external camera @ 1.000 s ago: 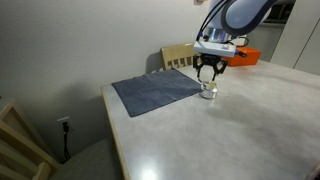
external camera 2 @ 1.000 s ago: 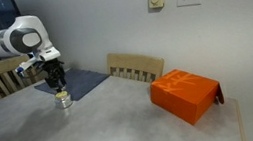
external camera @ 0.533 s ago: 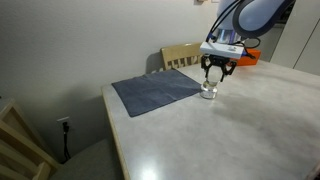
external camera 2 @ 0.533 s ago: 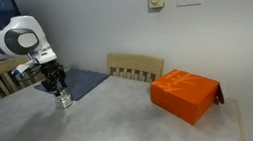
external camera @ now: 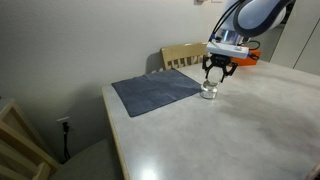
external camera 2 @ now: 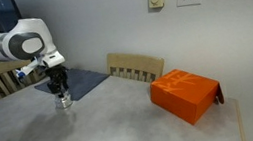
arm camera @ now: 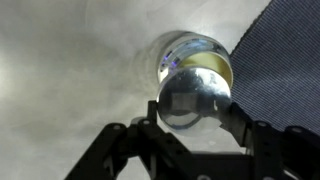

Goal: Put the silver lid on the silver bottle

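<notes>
The fingers [arm camera: 240,118] are clenching the silver lid [arm camera: 190,98] just above the silver bottle [arm camera: 205,60], which is standing on the table [external camera: 250,125] beside the blue cloth [external camera: 155,92]. The lid is seemingly sitting off-centre, so releasing risks it catching the rim and sliding off.

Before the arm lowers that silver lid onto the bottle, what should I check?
1. Gripper holds the silver lid: ok.
2. Silver bottle mouth open: ok.
3. Bottle upright on the table: ok.
4. Lid centred over the mouth: cannot tell; the wrist view shows it offset.
5. Blue cloth clear of the bottle: ok.
6. Orange box out of the way: ok.
</notes>
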You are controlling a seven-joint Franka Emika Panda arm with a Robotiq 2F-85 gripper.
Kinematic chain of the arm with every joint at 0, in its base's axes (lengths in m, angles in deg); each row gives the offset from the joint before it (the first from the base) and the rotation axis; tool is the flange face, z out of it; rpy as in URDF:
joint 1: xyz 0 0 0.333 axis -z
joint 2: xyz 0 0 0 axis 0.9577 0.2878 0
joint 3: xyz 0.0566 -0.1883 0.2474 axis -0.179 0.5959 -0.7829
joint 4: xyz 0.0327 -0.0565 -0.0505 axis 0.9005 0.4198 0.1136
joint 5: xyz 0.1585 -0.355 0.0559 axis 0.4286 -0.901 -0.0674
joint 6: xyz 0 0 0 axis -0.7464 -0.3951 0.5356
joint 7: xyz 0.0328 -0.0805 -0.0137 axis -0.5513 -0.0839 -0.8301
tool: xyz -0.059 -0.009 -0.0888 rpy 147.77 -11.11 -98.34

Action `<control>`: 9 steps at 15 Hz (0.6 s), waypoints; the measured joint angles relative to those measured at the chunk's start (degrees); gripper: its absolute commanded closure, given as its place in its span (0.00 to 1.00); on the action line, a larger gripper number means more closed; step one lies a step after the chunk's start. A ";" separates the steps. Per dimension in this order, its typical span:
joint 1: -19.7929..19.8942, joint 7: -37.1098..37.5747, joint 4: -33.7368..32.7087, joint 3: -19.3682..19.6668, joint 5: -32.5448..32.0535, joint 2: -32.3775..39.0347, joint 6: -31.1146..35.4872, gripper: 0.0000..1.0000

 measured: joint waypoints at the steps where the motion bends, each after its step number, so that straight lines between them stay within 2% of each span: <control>1: -0.02 -0.85 0.00 -0.03 0.00 0.00 0.17 0.56; 9: -0.29 -5.35 -0.13 -1.04 0.62 0.82 0.37 0.56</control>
